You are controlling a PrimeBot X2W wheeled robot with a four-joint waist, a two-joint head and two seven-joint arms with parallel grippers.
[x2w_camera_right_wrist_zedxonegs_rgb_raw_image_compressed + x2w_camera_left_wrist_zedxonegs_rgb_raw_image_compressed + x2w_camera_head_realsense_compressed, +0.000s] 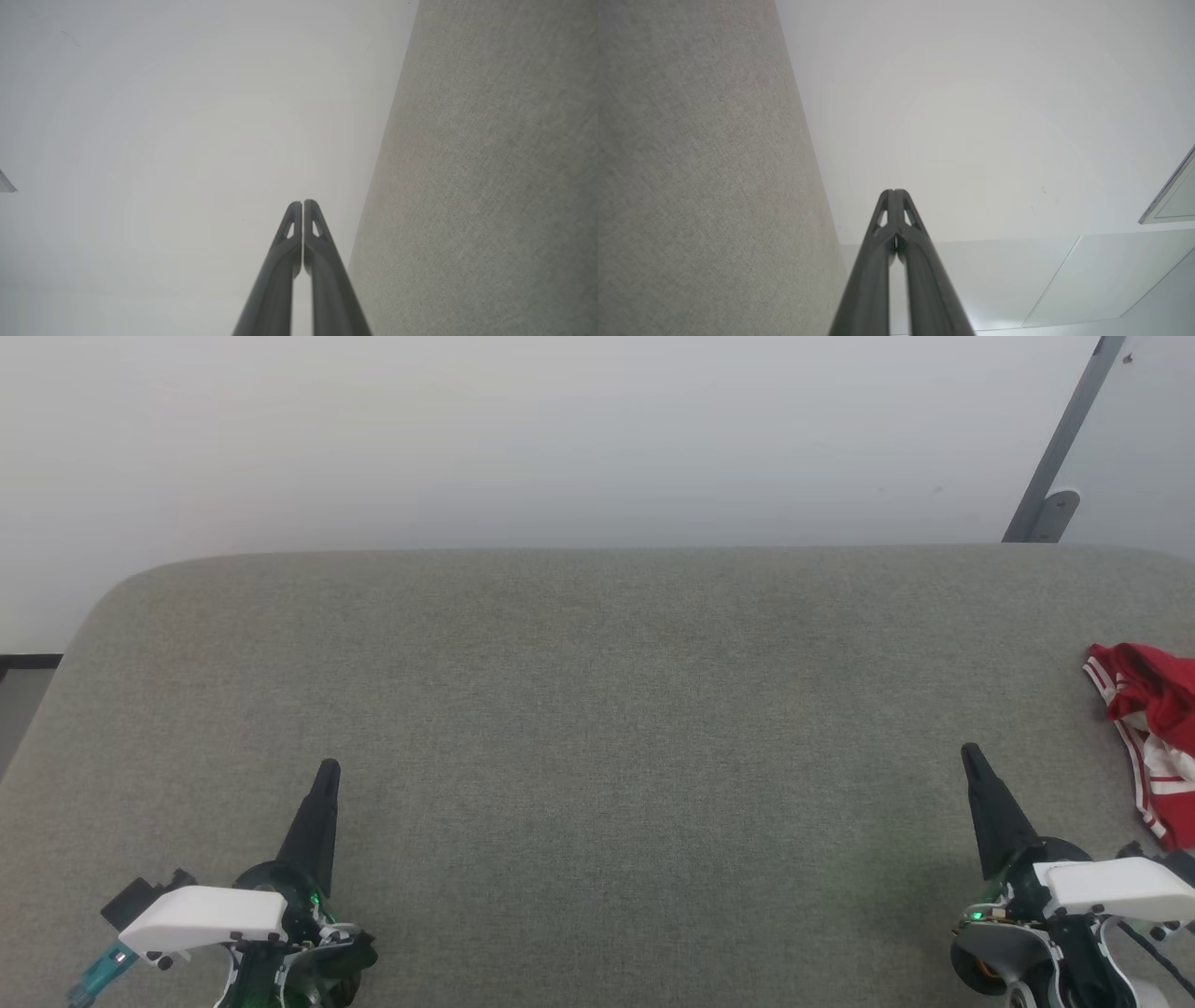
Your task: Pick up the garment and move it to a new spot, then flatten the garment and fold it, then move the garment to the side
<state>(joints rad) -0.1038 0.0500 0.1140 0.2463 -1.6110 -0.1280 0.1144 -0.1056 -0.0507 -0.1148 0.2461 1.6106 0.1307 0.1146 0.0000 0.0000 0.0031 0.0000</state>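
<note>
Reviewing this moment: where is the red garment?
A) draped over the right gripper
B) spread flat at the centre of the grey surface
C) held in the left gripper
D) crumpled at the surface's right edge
D: the garment lies bunched at the right edge of the grey surface, to the right of the shut, empty right gripper.

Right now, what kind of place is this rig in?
Likely a lab or test room for cloth handling: a wide grey fabric-covered table against a bare white wall, one crumpled red garment at its right edge, a grey metal brace on the wall.
</note>
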